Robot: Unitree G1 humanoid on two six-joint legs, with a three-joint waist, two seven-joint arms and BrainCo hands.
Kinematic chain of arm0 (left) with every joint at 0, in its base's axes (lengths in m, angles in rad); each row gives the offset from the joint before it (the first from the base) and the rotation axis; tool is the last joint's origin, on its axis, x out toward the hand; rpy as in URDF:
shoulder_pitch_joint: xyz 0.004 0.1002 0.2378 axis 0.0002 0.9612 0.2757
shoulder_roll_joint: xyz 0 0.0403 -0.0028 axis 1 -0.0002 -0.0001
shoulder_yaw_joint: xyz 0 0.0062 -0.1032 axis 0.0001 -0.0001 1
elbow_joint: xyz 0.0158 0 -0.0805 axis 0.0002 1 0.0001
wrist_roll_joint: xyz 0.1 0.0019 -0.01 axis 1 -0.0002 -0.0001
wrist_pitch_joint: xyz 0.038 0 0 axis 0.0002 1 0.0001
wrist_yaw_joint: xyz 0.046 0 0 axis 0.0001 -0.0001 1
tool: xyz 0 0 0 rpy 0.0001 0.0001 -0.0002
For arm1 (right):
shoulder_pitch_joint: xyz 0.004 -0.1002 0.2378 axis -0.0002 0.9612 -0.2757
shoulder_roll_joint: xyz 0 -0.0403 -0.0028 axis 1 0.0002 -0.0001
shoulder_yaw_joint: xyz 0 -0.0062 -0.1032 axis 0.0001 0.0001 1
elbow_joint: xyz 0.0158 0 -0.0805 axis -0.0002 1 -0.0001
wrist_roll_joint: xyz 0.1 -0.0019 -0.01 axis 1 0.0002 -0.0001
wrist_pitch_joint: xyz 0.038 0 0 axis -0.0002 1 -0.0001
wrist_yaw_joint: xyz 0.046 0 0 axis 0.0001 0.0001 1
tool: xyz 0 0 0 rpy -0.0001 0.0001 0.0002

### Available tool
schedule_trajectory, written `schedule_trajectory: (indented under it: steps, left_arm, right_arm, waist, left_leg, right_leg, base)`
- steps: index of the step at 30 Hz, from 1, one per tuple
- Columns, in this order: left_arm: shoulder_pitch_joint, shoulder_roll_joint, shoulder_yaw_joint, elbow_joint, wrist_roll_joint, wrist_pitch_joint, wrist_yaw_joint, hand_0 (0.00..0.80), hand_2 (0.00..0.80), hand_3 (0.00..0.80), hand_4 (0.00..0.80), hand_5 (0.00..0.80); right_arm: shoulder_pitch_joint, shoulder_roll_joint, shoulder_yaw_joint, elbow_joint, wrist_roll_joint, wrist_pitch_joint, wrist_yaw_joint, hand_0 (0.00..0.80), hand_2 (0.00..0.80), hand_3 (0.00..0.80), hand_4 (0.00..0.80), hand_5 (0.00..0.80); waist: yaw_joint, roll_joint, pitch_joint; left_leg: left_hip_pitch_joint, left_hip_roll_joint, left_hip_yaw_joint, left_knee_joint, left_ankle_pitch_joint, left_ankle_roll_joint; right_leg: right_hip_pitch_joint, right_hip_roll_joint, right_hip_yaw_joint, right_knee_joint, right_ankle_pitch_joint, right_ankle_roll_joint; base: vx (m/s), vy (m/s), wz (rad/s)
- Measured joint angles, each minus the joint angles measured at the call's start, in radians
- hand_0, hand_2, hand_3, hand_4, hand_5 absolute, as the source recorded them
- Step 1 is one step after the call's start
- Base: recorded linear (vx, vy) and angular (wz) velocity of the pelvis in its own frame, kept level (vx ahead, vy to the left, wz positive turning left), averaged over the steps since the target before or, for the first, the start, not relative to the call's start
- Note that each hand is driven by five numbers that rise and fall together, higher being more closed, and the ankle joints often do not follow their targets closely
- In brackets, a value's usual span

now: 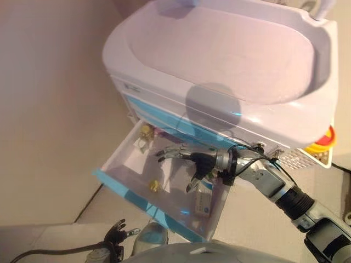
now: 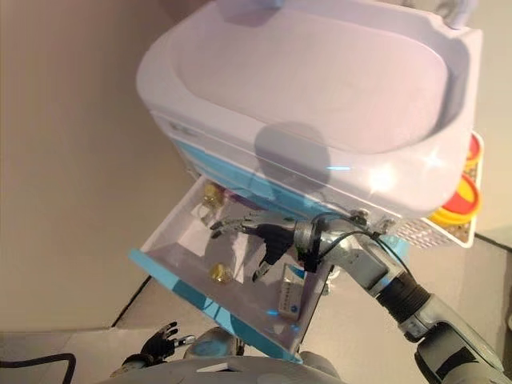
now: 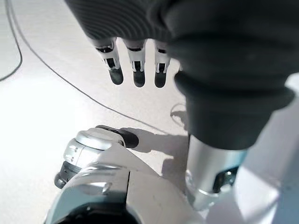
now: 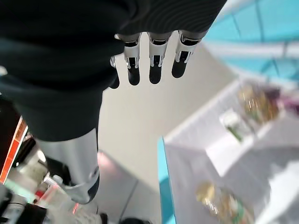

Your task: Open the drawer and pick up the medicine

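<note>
The cart's blue-fronted drawer [image 1: 137,200] stands pulled out. In it lie a white and blue medicine box [image 1: 202,201] at the near right, a small yellow bottle [image 1: 155,186] near the front, and another yellowish bottle [image 1: 146,131] and a white sachet [image 1: 141,145] at the back. My right hand [image 1: 200,164] hovers open over the middle of the drawer, fingers stretched toward the back left and thumb pointing down just left of the box. It holds nothing. The right wrist view looks past its fingers [image 4: 149,60] down on the yellow bottle [image 4: 212,196]. My left hand [image 1: 116,233] hangs low, open and empty.
The drawer belongs to a white cart with a wide tray top [image 1: 230,49] and blue drawer fronts. A perforated white side basket [image 1: 321,153] with red and yellow things hangs on the cart's right. Beige floor surrounds the cart.
</note>
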Motion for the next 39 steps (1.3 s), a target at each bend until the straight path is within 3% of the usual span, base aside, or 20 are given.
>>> schedule_trajectory:
  steps: [8, 12, 20, 24, 39]
  left_arm:
    - [-0.003, 0.0, 0.0, -0.028, -0.004, 0.029, 0.01, 0.0, 0.0, 0.0, 0.0, 0.0]
    - [-0.002, 0.0, 0.001, -0.034, -0.004, 0.041, 0.01, 0.0, 0.0, 0.0, 0.0, 0.0]
    - [-0.001, 0.002, 0.001, -0.064, -0.003, 0.034, 0.008, 0.0, 0.0, 0.0, 0.0, 0.0]
    - [-0.003, 0.004, 0.001, -0.066, 0.002, 0.018, 0.004, 0.0, 0.0, 0.0, 0.0, 0.0]
    - [0.0, 0.009, 0.002, -0.066, 0.008, -0.004, -0.011, 0.0, 0.0, 0.0, 0.0, 0.0]
  right_arm:
    - [-0.043, 0.061, 0.104, 0.25, -0.248, 0.043, -0.154, 0.0, 0.0, 0.0, 0.0, 0.0]
    - [-0.066, 0.106, 0.112, 0.37, -0.348, 0.074, -0.238, 0.0, 0.0, 0.0, 0.0, 0.0]
    - [-0.108, 0.173, 0.13, 0.577, -0.482, 0.119, -0.366, 0.0, 0.0, 0.0, 0.0, 0.0]
    - [-0.109, 0.203, 0.13, 0.63, -0.5, 0.133, -0.394, 0.0, 0.0, 0.0, 0.0, 0.0]
    - [-0.109, 0.248, 0.13, 0.666, -0.527, 0.146, -0.446, 0.0, 0.0, 0.0, 0.0, 0.0]
  waist:
    - [0.077, -0.006, 0.008]
    - [0.11, -0.009, 0.015]
    - [0.181, -0.02, 0.045]
    - [0.189, -0.02, 0.05]
    - [0.207, -0.02, 0.053]
  left_leg:
    - [-0.013, -0.004, -0.053, -0.002, 0.008, -0.008]
    - [-0.029, -0.005, -0.087, -0.002, 0.015, -0.014]
    - [-0.042, -0.012, -0.122, -0.001, 0.021, -0.019]
    - [-0.045, -0.02, -0.149, -0.001, 0.025, -0.02]
    - [-0.066, -0.022, -0.165, -0.001, 0.029, -0.023]
  right_leg:
    - [0.019, 0.005, -0.058, -0.029, 0.0, 0.0]
    - [0.019, 0.009, -0.098, -0.038, 0.0, 0.0]
    - [0.024, 0.012, -0.134, -0.05, 0.0, 0.0]
    - [0.032, 0.012, -0.16, -0.061, 0.0, 0.0]
    - [0.018, 0.013, -0.182, -0.062, 0.0, 0.0]
  base:
    - [-0.004, -0.018, 0.21]
    - [0.002, -0.02, 0.25]
    - [0.002, -0.018, 0.14]
    - [0.009, 0.003, 0.18]
    - [0.004, 0.004, 0.04]
